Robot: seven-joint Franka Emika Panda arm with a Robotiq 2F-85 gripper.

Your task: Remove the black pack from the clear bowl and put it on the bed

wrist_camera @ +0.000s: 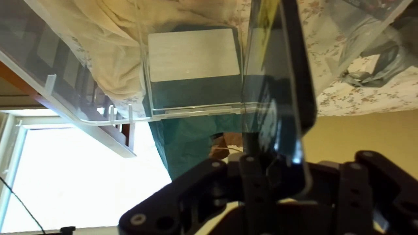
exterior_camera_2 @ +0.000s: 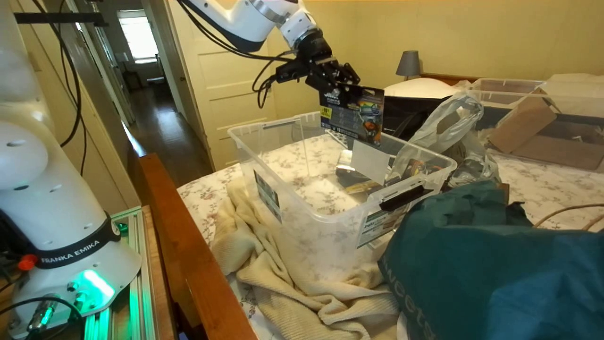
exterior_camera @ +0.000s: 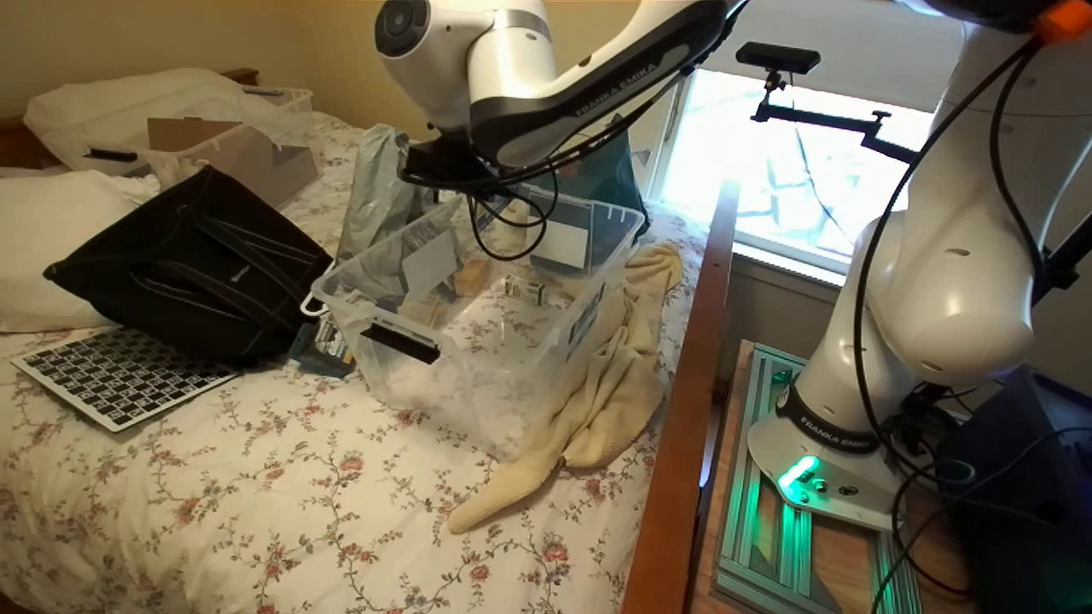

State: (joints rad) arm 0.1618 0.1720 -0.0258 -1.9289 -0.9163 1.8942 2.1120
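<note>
The black pack (exterior_camera_2: 351, 113) is a flat card with a yellow patch and coloured pictures. In an exterior view it hangs upright from my gripper (exterior_camera_2: 340, 84), above the clear bowl (exterior_camera_2: 306, 236), with its lower edge near rim height. In the wrist view the pack (wrist_camera: 277, 81) stands nearly edge-on between the fingers of the gripper (wrist_camera: 277, 160), which is shut on it. In an exterior view the gripper (exterior_camera: 448, 162) is over the clear bowl (exterior_camera: 503, 367), and I cannot make out the pack there. The bed (exterior_camera: 281, 512) with its flowered cover lies under and around the bowl.
Small boxes (exterior_camera: 523, 290) lie in the bowl. A black bag (exterior_camera: 205, 264) and a checkered board (exterior_camera: 124, 375) lie beside it. A grey plastic bag (exterior_camera_2: 448, 123), a teal bag (exterior_camera_2: 472, 255) and a cream blanket (exterior_camera: 606, 401) surround it. A wooden rail (exterior_camera: 691, 384) edges the bed.
</note>
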